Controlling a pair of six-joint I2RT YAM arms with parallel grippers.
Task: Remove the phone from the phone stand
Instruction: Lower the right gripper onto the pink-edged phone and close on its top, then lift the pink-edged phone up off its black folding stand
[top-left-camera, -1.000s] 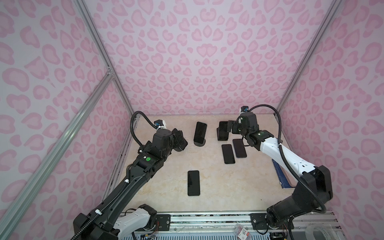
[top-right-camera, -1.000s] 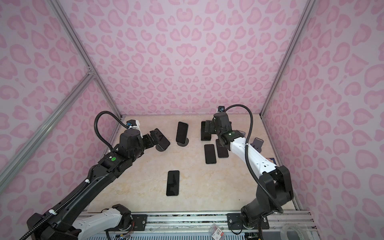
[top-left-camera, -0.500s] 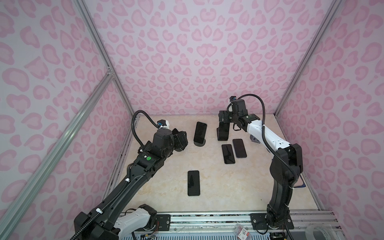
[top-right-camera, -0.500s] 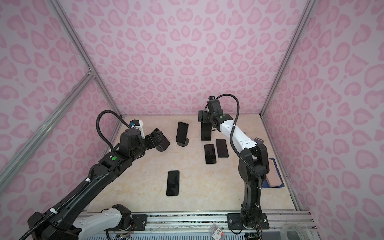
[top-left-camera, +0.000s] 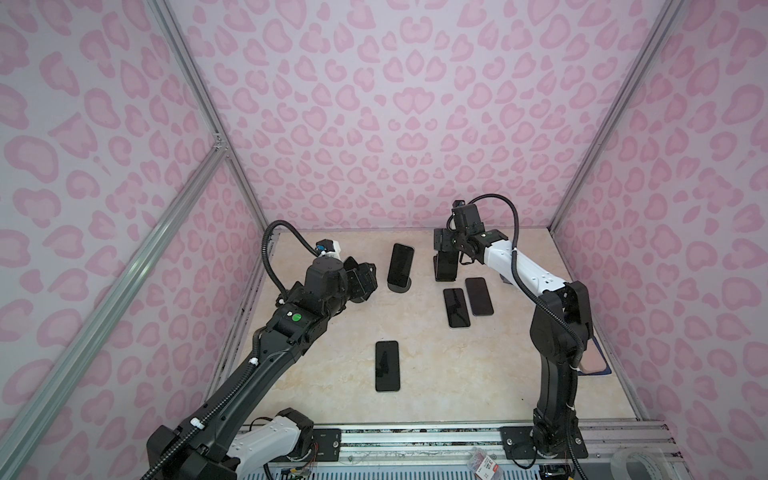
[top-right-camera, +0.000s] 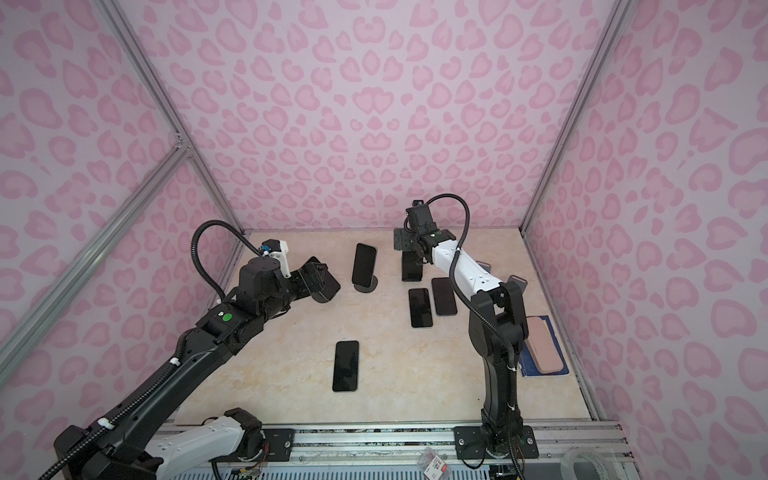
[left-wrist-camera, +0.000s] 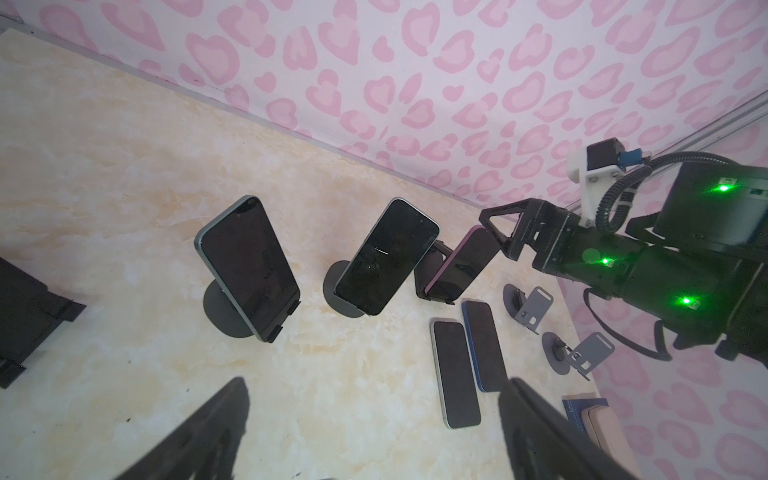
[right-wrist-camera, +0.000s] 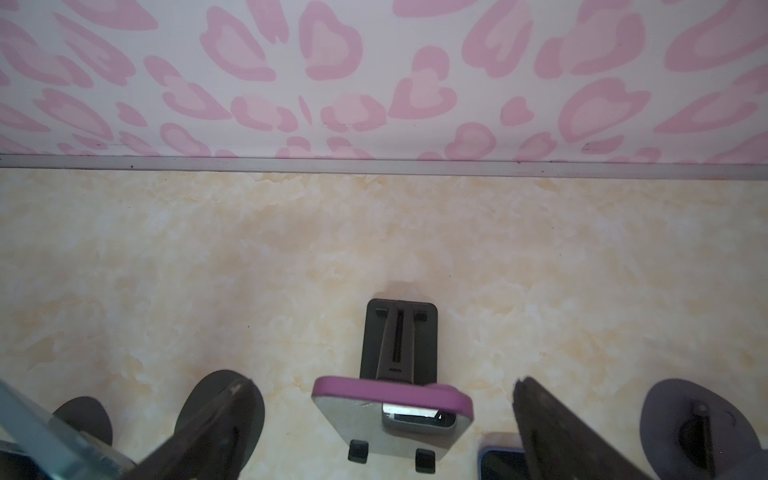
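hovering with right jaws spread wide either side of the top of the purple-cased phone (right-wrist-camera: 357, 411), propped on the black phone stand (right-wrist-camera: 399, 332) by the back wall (right-wrist-camera: 374, 83). approach step, seemingly ungripped. next: lowering, pinching the edges, lifting clear. left jaws spread, idle.

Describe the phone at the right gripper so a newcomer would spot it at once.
Near the back wall, three phones stand propped in a row. It is the phone at the right arm's end, between the open right gripper's fingers. Only it has a pink-purple edge and a black rectangular-based stand.
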